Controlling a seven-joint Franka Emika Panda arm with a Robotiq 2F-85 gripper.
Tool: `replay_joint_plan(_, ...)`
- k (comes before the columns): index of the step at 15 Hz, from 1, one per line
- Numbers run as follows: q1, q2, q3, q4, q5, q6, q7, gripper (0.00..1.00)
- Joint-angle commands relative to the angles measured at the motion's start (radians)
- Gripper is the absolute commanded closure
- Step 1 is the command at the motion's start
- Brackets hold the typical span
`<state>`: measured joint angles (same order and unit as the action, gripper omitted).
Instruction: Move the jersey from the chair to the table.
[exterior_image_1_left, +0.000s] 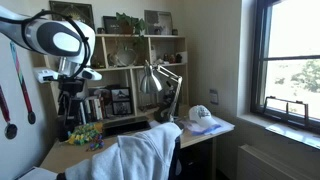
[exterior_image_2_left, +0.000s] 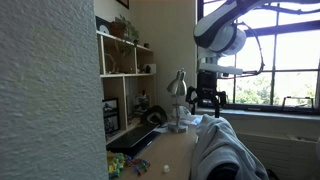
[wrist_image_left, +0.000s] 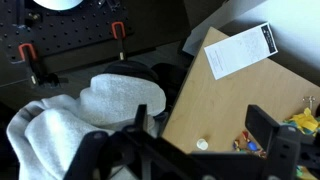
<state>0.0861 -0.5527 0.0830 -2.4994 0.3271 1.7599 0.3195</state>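
Note:
The pale grey-white jersey (exterior_image_1_left: 145, 150) hangs wrinkled over the back of the dark chair (exterior_image_1_left: 177, 158) at the front edge of the light-wood table (exterior_image_1_left: 70, 153). It shows in both exterior views (exterior_image_2_left: 225, 150) and in the wrist view (wrist_image_left: 80, 115). My gripper (exterior_image_1_left: 72, 100) hangs high over the table, apart from the jersey, also in an exterior view (exterior_image_2_left: 205, 97). In the wrist view the gripper (wrist_image_left: 200, 135) is open and empty, over the table (wrist_image_left: 235, 95) edge, with the jersey to its left.
A silver desk lamp (exterior_image_1_left: 155, 80), a white cap (exterior_image_1_left: 202, 115) and colourful small items (exterior_image_1_left: 85, 135) lie on the table. A white paper (wrist_image_left: 240, 50) and a small white disc (wrist_image_left: 202, 145) lie on the wood. A shelf unit (exterior_image_1_left: 125, 65) rises behind; a window (exterior_image_1_left: 290, 60) is at the side.

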Motion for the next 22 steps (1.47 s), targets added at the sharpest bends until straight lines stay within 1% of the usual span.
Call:
replay_joint_plan(1, -0.017, 0.000, 0.014, 0.002, 0.006, -0.004, -0.007, 0.00)
replay_joint_plan(5, -0.017, 0.000, 0.014, 0.002, 0.006, -0.004, -0.007, 0.00)
replay_joint_plan(8, -0.053, 0.003, 0.021, 0.003, 0.003, 0.088, 0.057, 0.00)
replay_joint_plan(9, -0.078, -0.010, 0.014, -0.007, -0.006, 0.139, 0.077, 0.00)
replay_joint_plan(13, -0.162, 0.001, -0.011, -0.008, -0.032, 0.270, 0.144, 0.00)
replay_joint_plan(16, -0.241, 0.032, -0.016, -0.012, -0.096, 0.349, 0.219, 0.00)
replay_joint_plan(18, -0.286, 0.061, -0.008, -0.010, -0.164, 0.362, 0.287, 0.00)
replay_joint_plan(20, -0.310, 0.097, -0.004, -0.007, -0.225, 0.347, 0.351, 0.00)
replay_joint_plan(22, -0.306, 0.145, -0.008, -0.004, -0.253, 0.343, 0.403, 0.00)
